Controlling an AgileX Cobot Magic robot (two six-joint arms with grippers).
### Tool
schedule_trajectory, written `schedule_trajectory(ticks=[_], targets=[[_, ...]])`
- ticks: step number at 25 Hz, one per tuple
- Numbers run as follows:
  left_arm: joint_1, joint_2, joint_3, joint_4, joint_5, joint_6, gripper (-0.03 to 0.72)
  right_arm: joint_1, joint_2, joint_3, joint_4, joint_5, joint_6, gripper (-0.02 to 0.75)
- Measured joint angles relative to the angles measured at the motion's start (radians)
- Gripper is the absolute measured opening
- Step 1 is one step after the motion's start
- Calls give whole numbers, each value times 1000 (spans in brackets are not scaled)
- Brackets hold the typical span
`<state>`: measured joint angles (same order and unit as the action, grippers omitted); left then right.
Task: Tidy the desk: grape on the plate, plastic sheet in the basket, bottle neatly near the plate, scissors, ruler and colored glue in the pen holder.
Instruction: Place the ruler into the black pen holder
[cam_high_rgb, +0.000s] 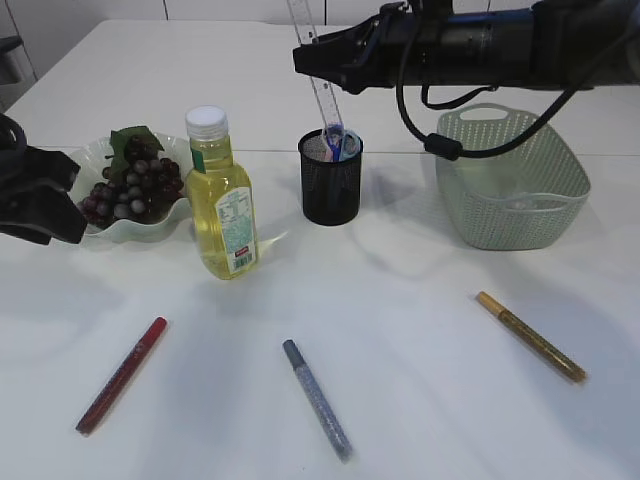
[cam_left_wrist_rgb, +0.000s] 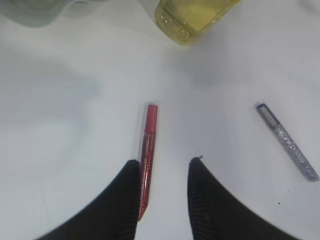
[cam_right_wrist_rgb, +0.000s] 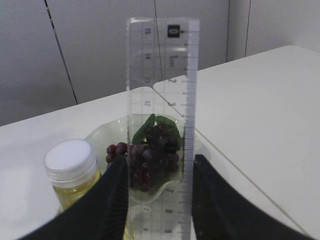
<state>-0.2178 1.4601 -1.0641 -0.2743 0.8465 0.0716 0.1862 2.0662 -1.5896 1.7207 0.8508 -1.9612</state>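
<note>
Foreground of the exterior view: three glue pens lie flat and well apart on the white table (cam_high_rgb: 420, 330); the red glue pen (cam_high_rgb: 122, 375) at left, the silver glitter glue pen (cam_high_rgb: 317, 399) in the middle, the gold glue pen (cam_high_rgb: 531, 336) at right. In the left wrist view the left gripper (cam_left_wrist_rgb: 163, 172) hangs above the table with its fingers spread and nothing between them; the lower end of the red pen lies just beside the left finger (cam_left_wrist_rgb: 122, 200). Middle ground: the bottle (cam_high_rgb: 221, 195) of yellow liquid, white-capped, stands upright just beside the plate (cam_high_rgb: 135, 232); the grape (cam_high_rgb: 132, 188) bunch with its green leaf rests on that plate. The black mesh pen holder (cam_high_rgb: 331, 178) stands right of the bottle, with blue scissors handles (cam_high_rgb: 338, 141) showing at its rim. The clear ruler (cam_high_rgb: 318, 78) stands nearly upright with its lower end inside the holder; the right gripper (cam_right_wrist_rgb: 159, 200) reaches across from the right, its fingers flanking the ruler's edges; they hold it. At right the pale green basket (cam_high_rgb: 512, 180) stands near the holder; a faint pale shape inside may be the plastic sheet, but this cannot be told.
</note>
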Motion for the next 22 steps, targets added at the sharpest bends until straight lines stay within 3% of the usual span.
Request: schedule_trajectory(ticks=[15,22], targets=[[0,0,0,-18,-18,0,239,0,306,-329,48,11,-83,297],[0,0,0,-18,-19,0,239,0,337,-361,48,-12,-85,297]])
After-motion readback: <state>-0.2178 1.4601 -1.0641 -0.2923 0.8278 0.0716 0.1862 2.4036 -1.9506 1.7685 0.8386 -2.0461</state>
